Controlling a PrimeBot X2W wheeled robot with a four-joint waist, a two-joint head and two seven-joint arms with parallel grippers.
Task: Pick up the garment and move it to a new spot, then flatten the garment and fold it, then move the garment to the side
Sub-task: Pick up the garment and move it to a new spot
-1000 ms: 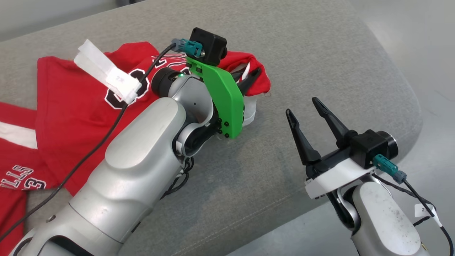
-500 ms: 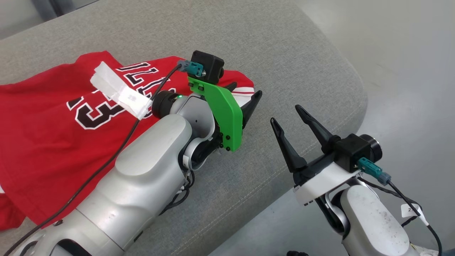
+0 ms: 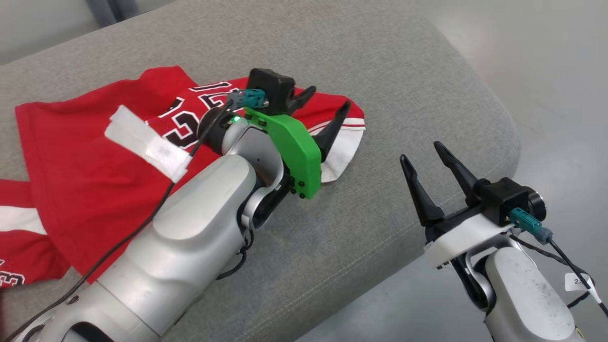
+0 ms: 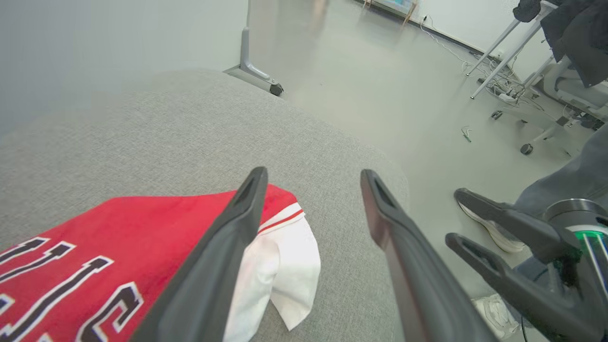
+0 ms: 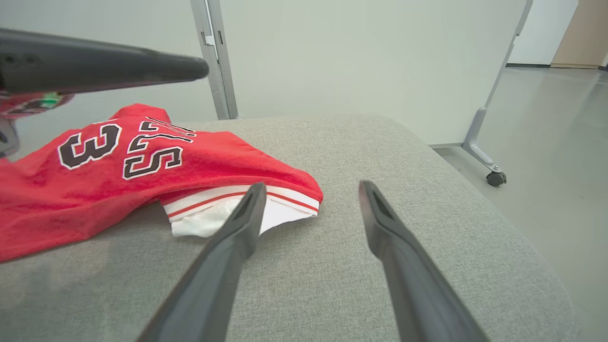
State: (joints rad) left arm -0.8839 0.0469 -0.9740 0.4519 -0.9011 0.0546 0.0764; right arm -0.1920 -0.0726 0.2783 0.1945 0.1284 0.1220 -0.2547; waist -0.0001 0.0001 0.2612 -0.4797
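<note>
The garment, a red jersey with black-and-white lettering, lies crumpled on the grey cushion. Its white sleeve sticks out at the right end. My left gripper hovers open just above that end, with nothing between its fingers. The left wrist view looks down past the left gripper at the garment and the sleeve. My right gripper stands open and empty to the right, near the cushion's front edge. From the right wrist, the right gripper points at the garment.
More red cloth with a white stripe lies at the lower left. The cushion drops off to a grey floor on the right. A person's shoe stands there. A partition's wheeled foot is behind the cushion.
My left gripper has opened and let go of the garment's raised end, which now lies on the cushion with the white sleeve showing. The head camera has shifted. The right gripper stays open.
</note>
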